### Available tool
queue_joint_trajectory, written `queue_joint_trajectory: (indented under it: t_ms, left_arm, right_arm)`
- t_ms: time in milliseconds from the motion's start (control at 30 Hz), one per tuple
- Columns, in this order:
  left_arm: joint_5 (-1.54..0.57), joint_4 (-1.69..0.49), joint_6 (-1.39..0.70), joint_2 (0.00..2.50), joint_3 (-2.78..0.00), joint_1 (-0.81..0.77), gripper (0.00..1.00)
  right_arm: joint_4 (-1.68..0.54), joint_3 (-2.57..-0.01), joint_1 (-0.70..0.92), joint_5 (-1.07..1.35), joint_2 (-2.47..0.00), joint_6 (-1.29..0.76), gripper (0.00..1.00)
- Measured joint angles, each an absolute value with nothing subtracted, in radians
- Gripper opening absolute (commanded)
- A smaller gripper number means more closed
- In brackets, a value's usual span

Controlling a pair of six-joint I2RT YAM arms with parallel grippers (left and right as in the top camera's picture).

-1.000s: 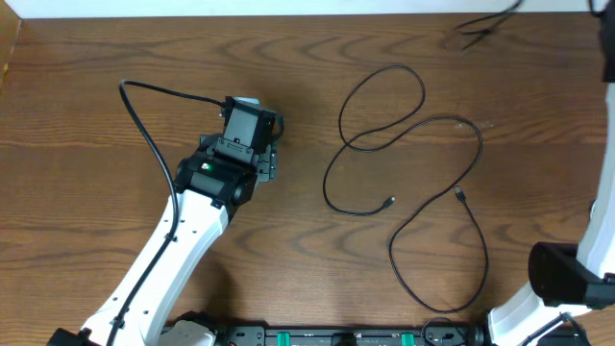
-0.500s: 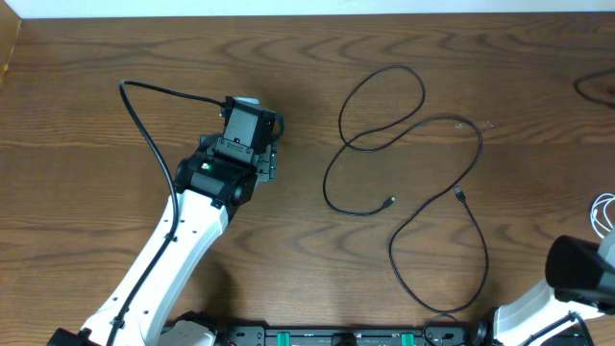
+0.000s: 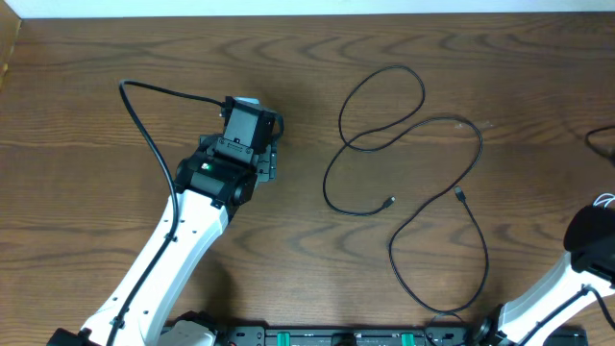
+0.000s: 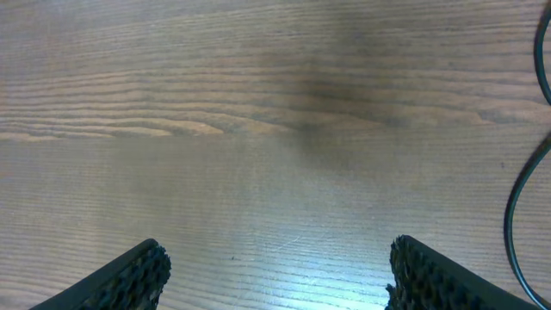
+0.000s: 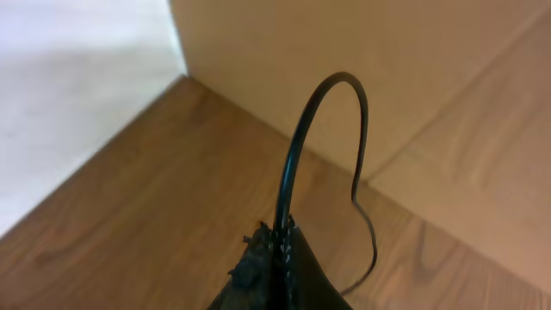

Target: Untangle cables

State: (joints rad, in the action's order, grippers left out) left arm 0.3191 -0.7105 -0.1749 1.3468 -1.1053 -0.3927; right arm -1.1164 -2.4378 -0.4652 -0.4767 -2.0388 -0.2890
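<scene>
right gripper point(image 5: 277, 245), clamped on a thin black cord point(image 5: 297, 146), now sits nearer at right, cord seemingly clear of the looped black cable point(image 3: 480, 144); left gripper point(image 4: 280, 275) wide, empty.

The desk point(image 3: 77, 192) is brown with wavy darker grain. The cable point(image 3: 480, 144) on it is black. The left arm point(image 3: 173, 250) is white with a black head; its fingers point(image 4: 138, 271) are black, dotted. A second cable point(image 5: 291, 159), in black right fingers point(image 5: 293, 275), is black.

The table point(image 3: 86, 86) is surfaced in brown wood grain with a faint sheen. The black cable point(image 5: 293, 159) is sheathed in smooth, glossy plastic. The left fingers point(image 4: 138, 274) are faced with matt black, knobbed padding.
</scene>
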Motion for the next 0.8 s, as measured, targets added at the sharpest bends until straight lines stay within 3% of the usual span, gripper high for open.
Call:
queue_joint_trajectory:
  t_ms: [433,500,533,567,700,767,800]
  left_arm:
    - [0.319,-0.71,-0.175,1.347,-1.105,-0.393,0.83]
    - [0.319,-0.71,-0.175,1.347,-1.105,-0.393,0.83]
    - [0.319,-0.711,-0.175,1.347,-1.105,-0.393,0.83]
    - [0.319,-0.71,-0.175,1.347,-1.105,-0.393,0.83]
    - [0.319,-0.71,-0.175,1.347,-1.105,-0.393,0.83]
    - [0.319,-0.71,-0.175,1.347,-1.105,-0.393,0.83]
    - [0.319,-0.71,-0.175,1.347,-1.105,-0.393,0.83]
  right_arm:
    - [-1.296,-2.438,-0.523,-0.479,-2.16,-0.461,0.04]
    - [-1.309,-2.438,-0.533,-0.479,-2.183,-0.477,0.23]
    - [-1.311,-2.438,-0.535,-0.48,-2.186,-0.479,0.28]
    - [-1.317,-2.438,-0.54,-0.479,-2.192,-0.487,0.47]
    - [-1.325,-2.438,-0.548,-0.48,-2.2,-0.497,0.82]
    - [-1.325,-2.438,-0.549,-0.48,-2.2,-0.499,0.99]
    - [-1.325,-2.438,-0.549,-0.48,-2.2,-0.5,0.99]
